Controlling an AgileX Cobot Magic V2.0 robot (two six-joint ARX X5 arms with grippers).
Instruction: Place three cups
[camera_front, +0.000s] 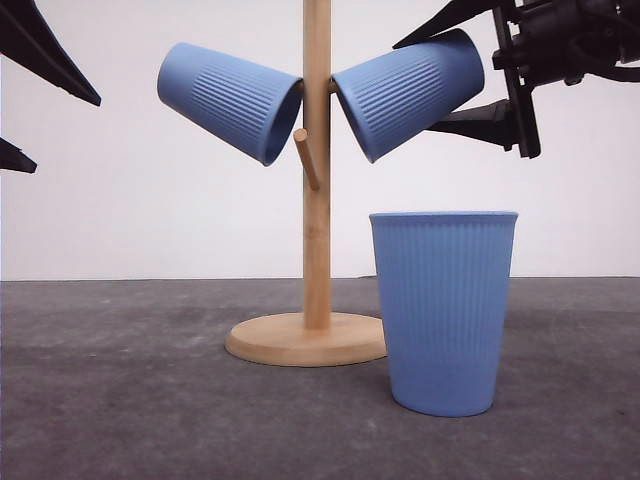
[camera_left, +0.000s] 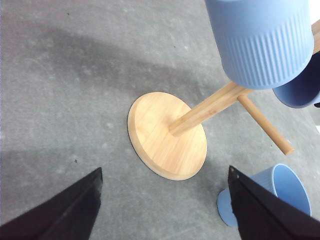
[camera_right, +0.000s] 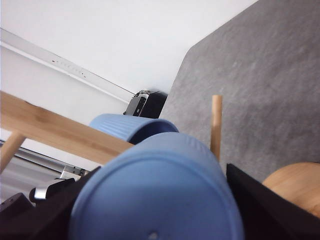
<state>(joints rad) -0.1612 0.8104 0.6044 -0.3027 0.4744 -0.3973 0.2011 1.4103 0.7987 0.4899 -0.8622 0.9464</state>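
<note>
The right hand (camera_front: 470, 75) is clamping a light-blue ribbed tapered tumbler (camera_front: 410, 92), mouth turned toward the wooden cup stand with its round base (camera_front: 316, 180), at about 1 o'clock from the post's middle in the front view. Its black fingers (camera_front: 478, 118) are sitting along the cup's sides. A second light-blue ribbed tumbler (camera_front: 232, 98) is hanging tilted on the opposite side, at about 10 o'clock, mouth against the post. The third light-blue tumbler (camera_front: 443, 310) is standing upright on the grey tabletop (camera_front: 120, 400), at about 4 o'clock from the stand's base and nearer the camera.

By my reading, the step in hand is the seating of the right-hand cup on its peg. The next move calls for confirming that the peg is bearing the cup, then letting the fingers part and drawing back along the cup's axis so the stand is not being nudged. The short free peg (camera_front: 306, 158) is likely waiting for the standing cup.

The left hand (camera_left: 165, 205) is hovering well to the left of the stand's base in the front view with its fingers spread apart, gripping nothing.

The peg inside the held cup is hidden (the cup's own wall is covering it), so whether it is fully seated is hard to judge. Both hands are being cut off by the front view's edges.
</note>
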